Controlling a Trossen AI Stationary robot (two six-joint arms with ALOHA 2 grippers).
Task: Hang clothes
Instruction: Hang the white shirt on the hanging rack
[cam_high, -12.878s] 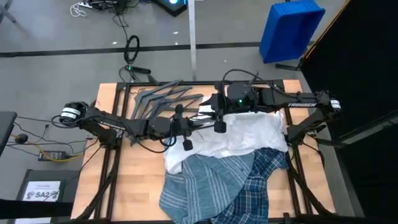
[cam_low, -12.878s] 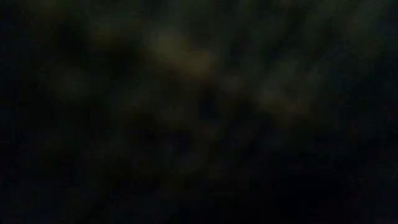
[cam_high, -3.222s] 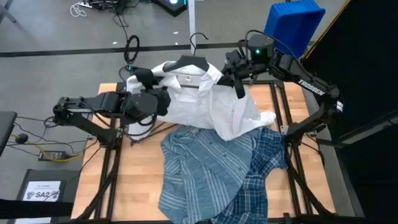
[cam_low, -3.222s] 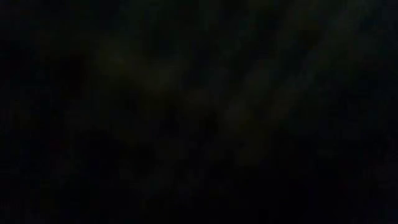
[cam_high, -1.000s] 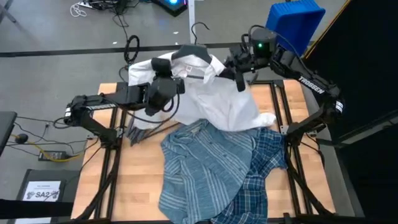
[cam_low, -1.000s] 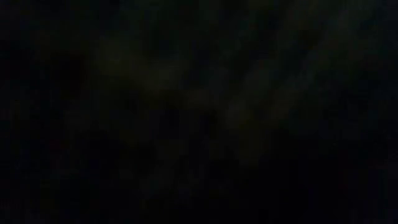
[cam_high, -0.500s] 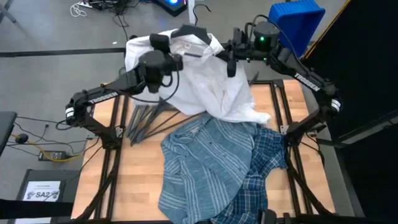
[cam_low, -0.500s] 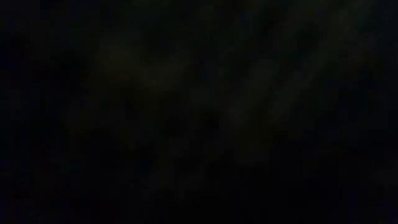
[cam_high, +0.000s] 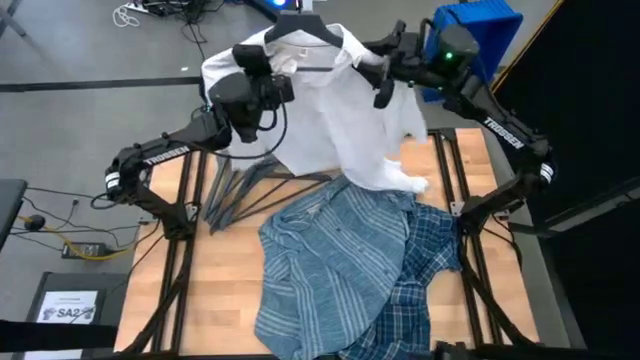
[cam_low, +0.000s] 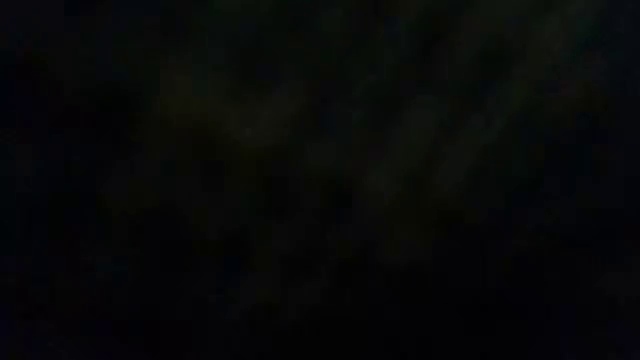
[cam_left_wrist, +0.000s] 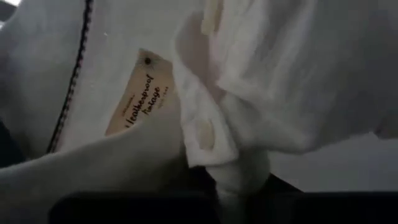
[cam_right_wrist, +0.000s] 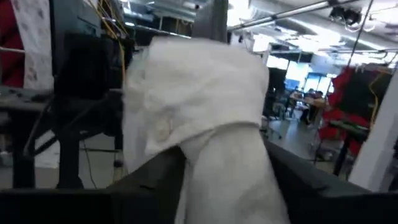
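Risk comes first: the plain white collared shirt (cam_high: 335, 110) is held up beyond the far edge of the light wooden table (cam_high: 225, 290), draped on a dark grey plastic hanger (cam_high: 297, 27) whose hook reaches toward the upper edge of the high view. Its lower hem trails down to the light blue-grey striped shirt (cam_high: 325, 265), touching or nearly so. If either arm lets its shoulder go too soon, I judge the soft cloth could slide off the hanger, and if the trailing hem snags the pile it could tug the collar askew.

The left gripper (cam_high: 262, 72) is at the white shirt's one shoulder and the right gripper (cam_high: 382, 70) at the other. Each wrist view shows white cloth bunched between that arm's dark fingers, so both appear clamped on the shirt. The darker blue plaid shirt (cam_high: 425, 275) lies partly under the striped one at the near right of the table; spare dark hangers (cam_high: 240, 190) lie on the table's left part.

The left wrist view alone shows a tan sewn label (cam_left_wrist: 138, 93) and a buttoned placket; the right wrist view shows the room behind. The low view is black and shows nothing of the scene
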